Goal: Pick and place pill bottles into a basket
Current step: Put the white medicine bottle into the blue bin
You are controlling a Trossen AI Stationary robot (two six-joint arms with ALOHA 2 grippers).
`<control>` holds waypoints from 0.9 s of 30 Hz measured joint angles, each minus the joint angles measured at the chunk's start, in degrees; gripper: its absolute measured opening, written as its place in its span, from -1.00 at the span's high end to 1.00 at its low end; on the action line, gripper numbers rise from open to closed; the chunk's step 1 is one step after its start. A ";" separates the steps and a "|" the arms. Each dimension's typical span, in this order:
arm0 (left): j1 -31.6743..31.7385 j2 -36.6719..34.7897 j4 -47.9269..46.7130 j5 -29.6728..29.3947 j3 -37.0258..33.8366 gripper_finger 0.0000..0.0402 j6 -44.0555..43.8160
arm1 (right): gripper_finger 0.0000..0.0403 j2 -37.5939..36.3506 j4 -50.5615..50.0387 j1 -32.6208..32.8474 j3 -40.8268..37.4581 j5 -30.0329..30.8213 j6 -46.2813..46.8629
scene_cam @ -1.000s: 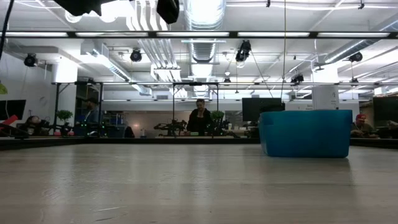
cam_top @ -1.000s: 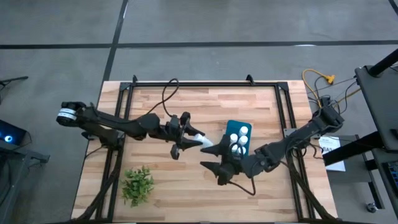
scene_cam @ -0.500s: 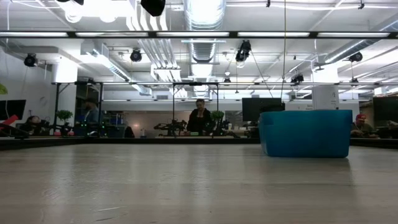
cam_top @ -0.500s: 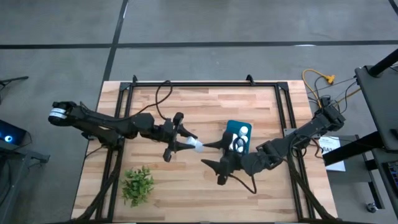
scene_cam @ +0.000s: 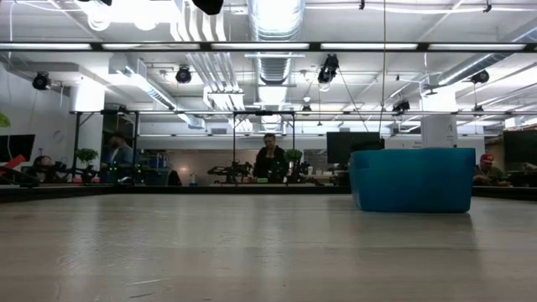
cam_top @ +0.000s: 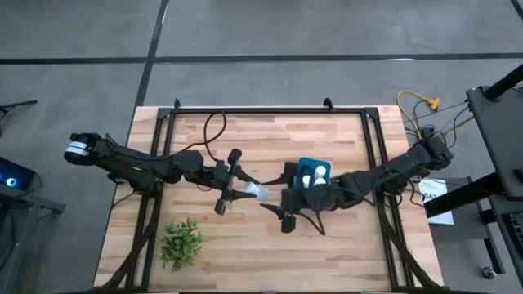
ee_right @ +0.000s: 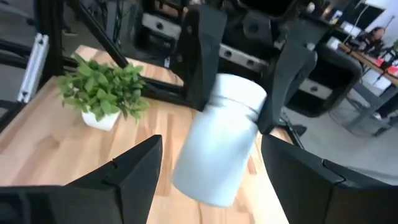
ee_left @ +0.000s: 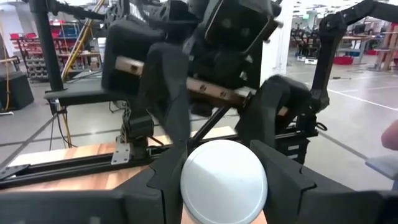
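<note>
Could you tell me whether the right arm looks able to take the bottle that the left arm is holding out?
Probably yes. The left pincer holds the bottle up off the table, its free end toward the right pincer, whose open fingers flank it with nothing between.

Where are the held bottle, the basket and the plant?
bottle (ee_right: 221,146): right wrist view, its white side.
basket (scene_cam: 411,180): low view, its teal front wall.
plant (cam_top: 181,242): high view, its leaves.

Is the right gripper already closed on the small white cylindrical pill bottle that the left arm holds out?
No: in the right wrist view the right gripper has its fingers spread clear of the white pill bottle, which the left gripper clamps.
</note>
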 joint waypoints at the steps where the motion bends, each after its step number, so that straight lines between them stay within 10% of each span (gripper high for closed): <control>1: 0.00 0.00 0.02 0.00 0.06 0.30 0.02 | -0.32 0.10 -0.32 -0.27 -0.01 -0.11 0.41; 27: -0.07 0.00 0.39 -0.15 0.17 0.30 1.16 | -0.18 1.97 -1.09 -5.03 -1.13 -8.35 7.18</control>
